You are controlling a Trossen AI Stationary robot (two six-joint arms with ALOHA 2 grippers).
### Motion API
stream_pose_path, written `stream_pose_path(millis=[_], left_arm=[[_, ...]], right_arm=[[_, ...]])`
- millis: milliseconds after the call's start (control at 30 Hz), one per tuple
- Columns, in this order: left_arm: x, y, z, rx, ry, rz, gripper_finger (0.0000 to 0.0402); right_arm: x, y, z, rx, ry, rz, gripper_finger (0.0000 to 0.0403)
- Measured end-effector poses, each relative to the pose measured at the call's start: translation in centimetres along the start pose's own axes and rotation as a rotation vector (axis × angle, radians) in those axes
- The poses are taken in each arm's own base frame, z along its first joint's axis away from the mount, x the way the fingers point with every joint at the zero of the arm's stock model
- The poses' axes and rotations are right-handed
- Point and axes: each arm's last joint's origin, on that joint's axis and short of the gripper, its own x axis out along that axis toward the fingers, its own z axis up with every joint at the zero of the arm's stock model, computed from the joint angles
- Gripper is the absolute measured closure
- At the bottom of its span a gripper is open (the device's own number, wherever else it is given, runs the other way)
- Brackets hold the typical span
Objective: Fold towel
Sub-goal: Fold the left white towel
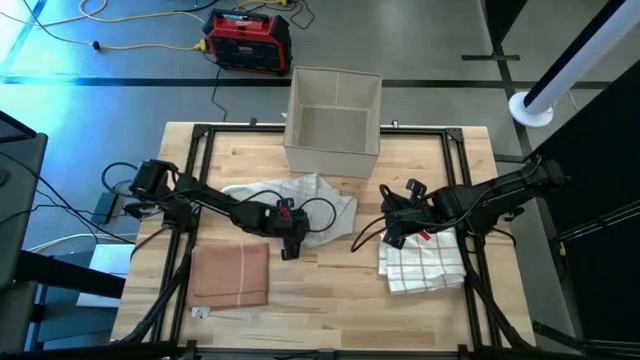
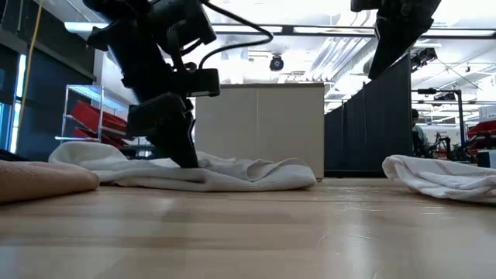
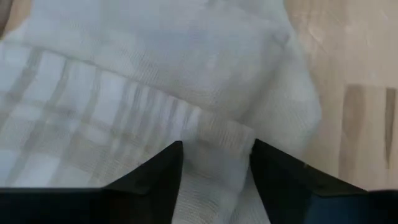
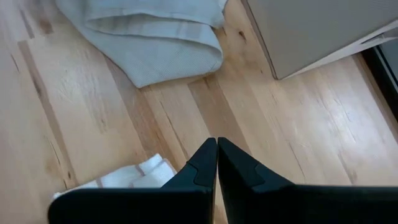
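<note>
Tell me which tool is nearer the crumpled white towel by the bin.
Left. The left tool is down on the crumpled white towel, fingers straddling a fold. The right tool sits apart, above the checked towel.

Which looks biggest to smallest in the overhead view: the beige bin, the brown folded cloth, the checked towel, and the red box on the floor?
1. beige bin
2. brown folded cloth and checked towel: look alike, and an arm hides part of the towel
3. red box, though it sits lower, on the floor

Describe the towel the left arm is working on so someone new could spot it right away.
Start at the open grey bin at the table's far edge. Just in front of it lies a crumpled white towel, with the left gripper down on its near edge. Unlike the brown towel and checked towel, it is unfolded.
</note>
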Motion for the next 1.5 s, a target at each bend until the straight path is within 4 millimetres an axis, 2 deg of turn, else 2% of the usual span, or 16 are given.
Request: stream_pose_path(millis=[133,200,267,367,533,700,800,967,1167,1333,1500], left_arm=[[-0.1,0.0,-0.1,0.001,0.019,-0.026,0.033],[-0.8,-0.1,0.3,-0.001,0.023,-0.066,0.0376],[-2.2,0.0,1.4,-0.009,-0.002,-0.104,0.0393],[-5.5,0.4,3.4,-0.008,-0.028,-0.139,0.0385],[-12.8,2.0,6.3,0.034,-0.106,-0.16,0.0395],[-18.1,3.9,7.2,0.008,-0.159,-0.194,0.0398],[-20.8,4.9,6.6,-0.024,-0.116,-0.244,0.0399],[-25.0,5.9,4.2,-0.04,0.029,-0.284,0.04],[-29.7,7.2,2.7,-0.101,-0.058,-0.281,0.04],[-31.8,8.2,1.6,-0.147,-0.131,-0.279,0.04],[-32.1,8.8,-0.1,-0.158,-0.029,-0.219,0.04]], right_arm=[[0.0,0.0,0.0,0.0,0.0,0.0,0.0403],[0.0,0.0,0.0,0.0,0.0,0.0,0.0403],[0.0,0.0,0.0,0.001,0.004,0.008,0.0403],[0.0,0.2,0.0,0.003,0.024,0.047,0.0403],[0.0,0.3,0.1,0.004,0.018,0.069,0.0403],[0.3,0.0,0.8,0.025,-0.014,0.088,0.0403],[0.4,0.0,1.3,0.077,-0.015,0.147,0.0402],[0.5,0.2,2.1,0.128,-0.015,0.281,0.0402],[1.1,1.0,3.2,0.159,-0.079,0.34,0.0402],[3.5,2.8,4.1,0.126,-0.057,0.404,0.0401],[6.2,4.2,3.9,0.108,0.024,0.391,0.0376]])
